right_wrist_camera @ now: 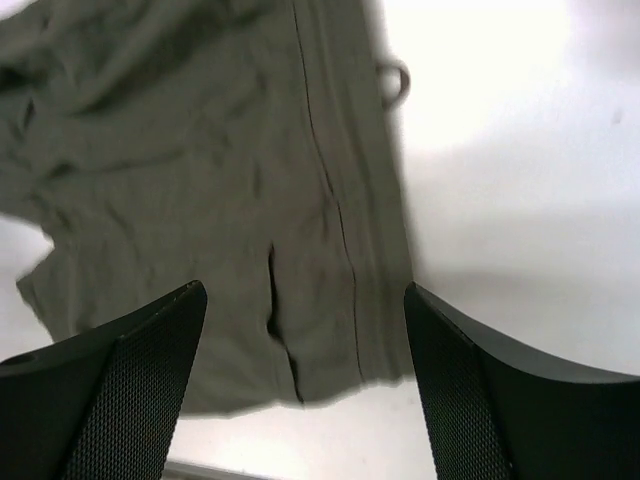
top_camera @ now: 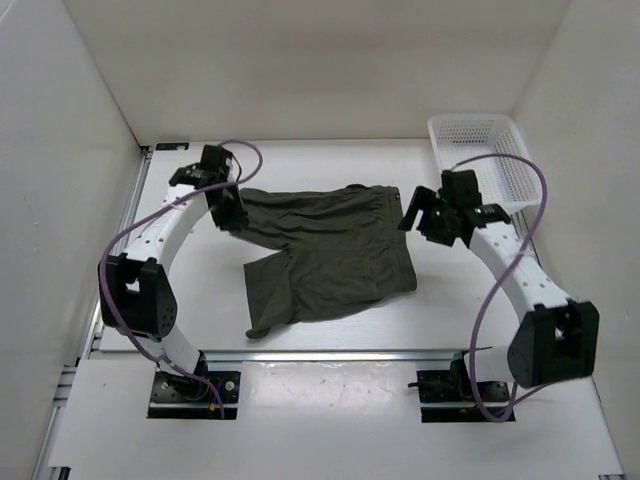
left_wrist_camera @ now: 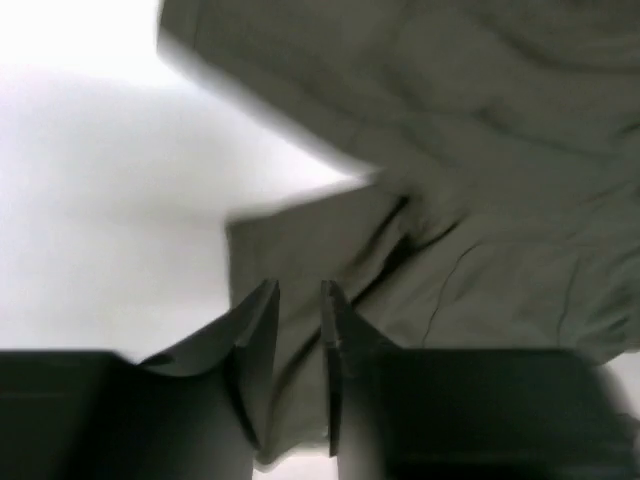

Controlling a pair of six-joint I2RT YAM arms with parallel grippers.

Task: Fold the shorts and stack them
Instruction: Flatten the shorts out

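Observation:
The dark olive-green shorts (top_camera: 330,250) lie spread on the white table, waistband (top_camera: 390,225) to the right and legs to the left. My left gripper (top_camera: 232,215) is at the far left leg's corner. In the left wrist view its fingers (left_wrist_camera: 298,290) stand nearly together with nothing held between them. My right gripper (top_camera: 414,212) hovers just off the waistband end, wide open and empty. In the right wrist view (right_wrist_camera: 305,290) the shorts (right_wrist_camera: 180,150), the waistband (right_wrist_camera: 360,200) and a drawstring loop (right_wrist_camera: 396,80) lie below it.
A white plastic mesh basket (top_camera: 500,125) stands at the back right corner, close behind my right arm. White walls enclose the table on the left, back and right. A metal rail (top_camera: 330,353) runs along the near edge.

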